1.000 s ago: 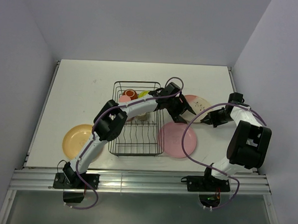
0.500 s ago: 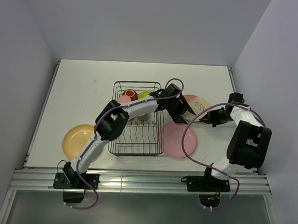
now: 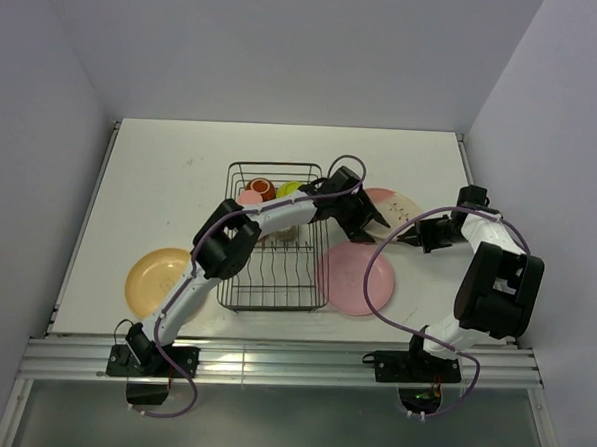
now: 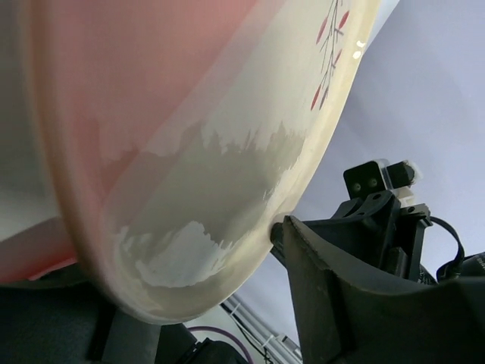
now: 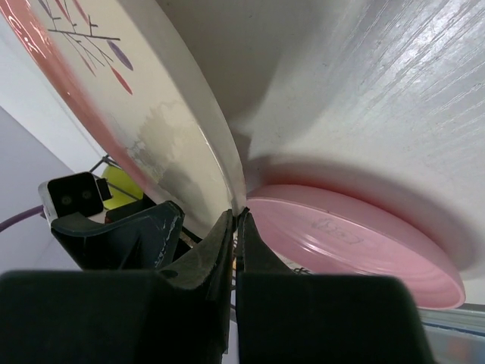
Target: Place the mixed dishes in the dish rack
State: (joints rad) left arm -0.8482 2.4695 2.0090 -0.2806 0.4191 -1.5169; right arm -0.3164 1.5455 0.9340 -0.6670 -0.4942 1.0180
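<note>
One pink-and-cream plate (image 3: 398, 203) tilts beside the dish rack (image 3: 273, 284): left pincer (image 3: 374, 220) straddles it, grip unclear; right pincer (image 5: 236, 216) closed at its rim.

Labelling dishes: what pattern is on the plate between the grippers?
Plate: pink centre, cream rim, leafy sprigs; right wrist view.

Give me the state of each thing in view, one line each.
pink-and-cream plate: tilted, one edge raised off the table, between both grippers.
left gripper: jaws either side of that plate's rim, grip unclear.
right gripper: shut, tips against the plate's rim.
pink plate: flat on the table.
yellow-orange plate: flat on the table.
dish rack: upright, holding red-orange cup, tumbler, lime-green bowl at its far end.
</note>
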